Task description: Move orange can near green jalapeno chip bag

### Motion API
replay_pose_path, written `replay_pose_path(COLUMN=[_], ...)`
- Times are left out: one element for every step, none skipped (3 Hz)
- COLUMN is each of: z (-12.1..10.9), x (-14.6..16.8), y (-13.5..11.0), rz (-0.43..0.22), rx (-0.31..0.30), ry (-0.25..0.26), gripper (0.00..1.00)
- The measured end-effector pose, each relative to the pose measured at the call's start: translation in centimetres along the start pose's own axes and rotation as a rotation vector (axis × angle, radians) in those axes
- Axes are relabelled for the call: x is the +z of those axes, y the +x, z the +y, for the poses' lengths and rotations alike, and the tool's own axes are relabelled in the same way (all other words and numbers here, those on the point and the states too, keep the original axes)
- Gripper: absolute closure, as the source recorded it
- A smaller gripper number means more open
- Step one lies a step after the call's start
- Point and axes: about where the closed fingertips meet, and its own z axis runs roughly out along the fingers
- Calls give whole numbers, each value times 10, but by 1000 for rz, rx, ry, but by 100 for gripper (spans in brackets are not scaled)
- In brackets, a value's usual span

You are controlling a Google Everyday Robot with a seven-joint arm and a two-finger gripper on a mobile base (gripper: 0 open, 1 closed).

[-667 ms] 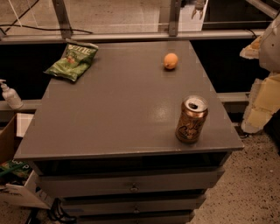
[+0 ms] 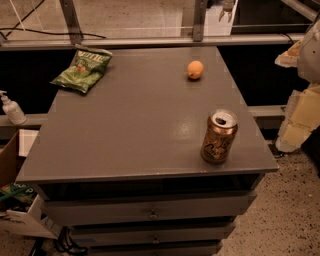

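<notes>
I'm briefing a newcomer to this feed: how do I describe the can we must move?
On the grey cabinet top, left of the hand at the view's right edge, look to the near right corner: a coppery-orange metal drink can stands upright there. Unlike the small round orange fruit farther back, it is a cylinder with a silver top and dark script.

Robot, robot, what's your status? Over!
Gripper in view; arm at right edge. Orange can upright, front right; green chip bag back left, far apart. Orange fruit sits off their line.
</notes>
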Motion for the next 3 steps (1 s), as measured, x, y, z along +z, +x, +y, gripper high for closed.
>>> replay_pose_path(z=[-4,-16,-27], x=[17,44,71], y=[11,21,20], rz=[-69,-200,-365], rx=[22,51,78], ry=[-10,-36,-89], gripper=[0,0,0])
